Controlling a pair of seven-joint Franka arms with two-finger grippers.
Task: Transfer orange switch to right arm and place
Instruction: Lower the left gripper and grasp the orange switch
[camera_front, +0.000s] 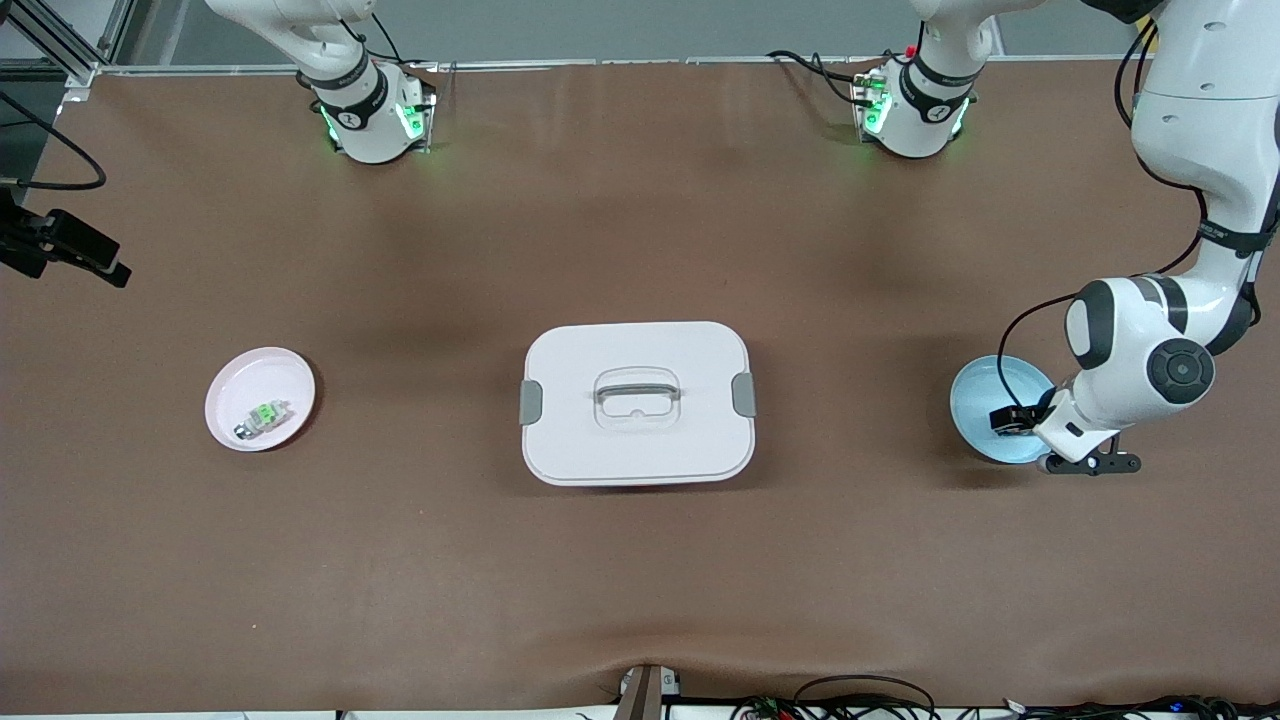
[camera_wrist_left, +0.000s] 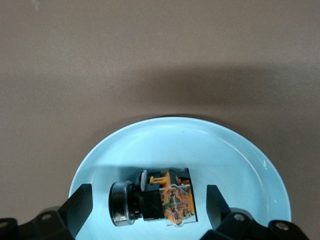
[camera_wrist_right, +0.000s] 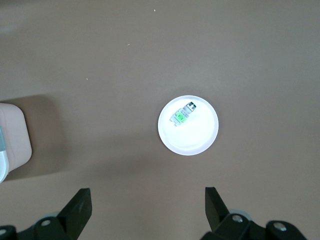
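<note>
My left gripper (camera_wrist_left: 145, 207) open astride tiny black orange-faced switch (camera_wrist_left: 165, 202) in pale blue round plate (camera_wrist_left: 240, 150); nothing grasped. My right gripper (camera_wrist_right: 145, 207) open, waiting high. Pickup, handover, placing remain.

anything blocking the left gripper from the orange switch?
Nothing visible. The left gripper is open over the blue plate, its fingers on either side of the orange switch, which lies alone on the plate. The right gripper waits, open, above the table.

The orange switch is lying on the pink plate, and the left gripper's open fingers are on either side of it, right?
Not quite. The orange switch lies on the light blue plate, not the pink one; the left wrist view shows it. The pink plate holds the green-faced part. The rest is right: the left gripper is open with a finger on either side of the switch.
</note>
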